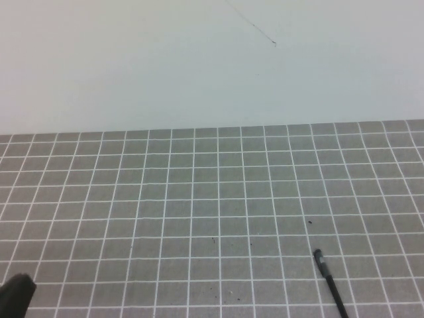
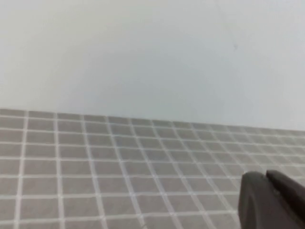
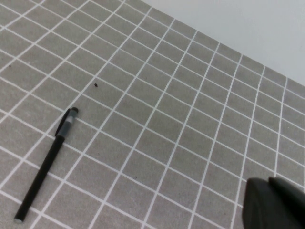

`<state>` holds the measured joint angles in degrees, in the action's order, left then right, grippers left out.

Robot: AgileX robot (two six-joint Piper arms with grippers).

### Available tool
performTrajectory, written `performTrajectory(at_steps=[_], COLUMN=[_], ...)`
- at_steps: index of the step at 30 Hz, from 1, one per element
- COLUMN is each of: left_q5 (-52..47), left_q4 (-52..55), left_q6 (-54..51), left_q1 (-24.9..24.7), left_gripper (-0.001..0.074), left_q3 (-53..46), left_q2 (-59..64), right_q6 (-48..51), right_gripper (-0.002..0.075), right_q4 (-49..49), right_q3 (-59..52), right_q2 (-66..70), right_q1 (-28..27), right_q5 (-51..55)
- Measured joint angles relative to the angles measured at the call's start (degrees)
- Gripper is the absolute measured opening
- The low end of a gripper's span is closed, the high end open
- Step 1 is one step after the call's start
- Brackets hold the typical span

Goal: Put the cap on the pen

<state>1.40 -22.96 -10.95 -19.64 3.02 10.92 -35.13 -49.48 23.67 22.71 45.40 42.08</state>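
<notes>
The thin black pen (image 1: 329, 281) lies flat on the grid mat at the front right, running off the front edge of the high view. In the right wrist view the pen (image 3: 45, 167) shows whole, with a greyish band and a clip-like part at one end and a small pale tip at the other. No separate cap shows. My left gripper (image 1: 16, 295) is at the front left corner, far from the pen; its fingers (image 2: 257, 191) are together and empty. My right gripper (image 3: 268, 183) is shut and empty, several squares from the pen.
The grey mat with white grid lines (image 1: 199, 199) covers the table up to a plain white wall (image 1: 199, 59). A few small dark specks (image 1: 213, 240) lie on the mat.
</notes>
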Motion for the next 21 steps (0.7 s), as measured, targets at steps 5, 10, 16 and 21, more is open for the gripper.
performTrajectory(at_steps=[5,10,16,21], left_q5=[0.2,-5.2,-17.5,-19.3], left_q4=[4.0,8.5,12.5,13.4], left_q6=[1.2,3.7,8.5,9.2], left_q1=[5.0,10.2,10.8,10.8], left_gripper=[-0.0001,-0.0001,-0.0001,-0.0001], left_q3=[-3.3,-3.3,-3.3,-3.3], left_q2=[-3.2,-6.2,-11.4,-11.8], right_q6=[0.0,0.0,0.0,0.0], right_gripper=[-0.0001,-0.0001,-0.0001,-0.0001], right_q4=[0.0,0.0,-0.1,-0.1], right_q3=[0.0,0.0,0.0,0.0], right_q2=[0.0,0.0,0.0,0.0], right_q1=[0.0,0.0,0.0,0.0], right_q5=[0.1,0.1,0.2,0.3])
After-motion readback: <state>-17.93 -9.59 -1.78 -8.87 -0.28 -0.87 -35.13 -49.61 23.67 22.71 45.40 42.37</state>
